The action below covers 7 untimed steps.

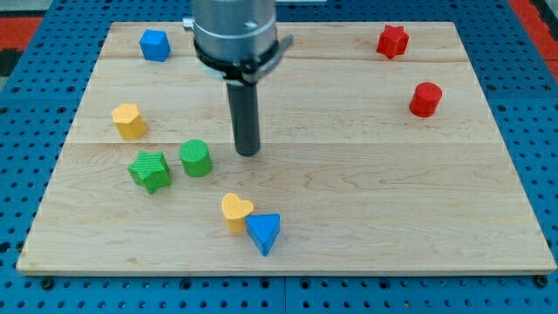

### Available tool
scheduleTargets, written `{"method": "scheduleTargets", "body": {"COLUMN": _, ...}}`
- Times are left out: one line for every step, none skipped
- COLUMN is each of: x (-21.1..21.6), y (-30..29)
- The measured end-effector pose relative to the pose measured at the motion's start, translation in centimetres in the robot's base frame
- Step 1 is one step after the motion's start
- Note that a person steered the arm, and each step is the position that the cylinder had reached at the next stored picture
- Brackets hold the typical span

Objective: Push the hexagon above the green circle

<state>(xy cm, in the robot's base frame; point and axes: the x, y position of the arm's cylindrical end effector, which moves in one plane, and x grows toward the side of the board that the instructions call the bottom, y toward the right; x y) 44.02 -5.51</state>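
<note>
The green circle sits left of centre on the wooden board. A green star lies just to its left. A yellow hexagon-like block lies further to the upper left. A red round block sits at the right. My tip rests on the board a short way right of the green circle, not touching it.
A blue block is at the top left and a red star at the top right. A yellow heart touches a blue triangle near the bottom centre. Blue pegboard surrounds the board.
</note>
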Motion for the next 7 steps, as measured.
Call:
{"method": "scheduleTargets", "body": {"x": -3.9, "y": -2.6}}
{"method": "scheduleTargets", "body": {"x": -8.7, "y": -4.7}}
{"method": "scheduleTargets", "body": {"x": -10.7, "y": -12.5}}
{"method": "scheduleTargets", "body": {"x": -6.3, "y": -20.9}}
{"method": "scheduleTargets", "body": {"x": -0.9, "y": -21.9}}
{"method": "scheduleTargets", "body": {"x": -2.3, "y": -18.9}}
{"method": "scheduleTargets", "body": {"x": -2.7, "y": -17.8}}
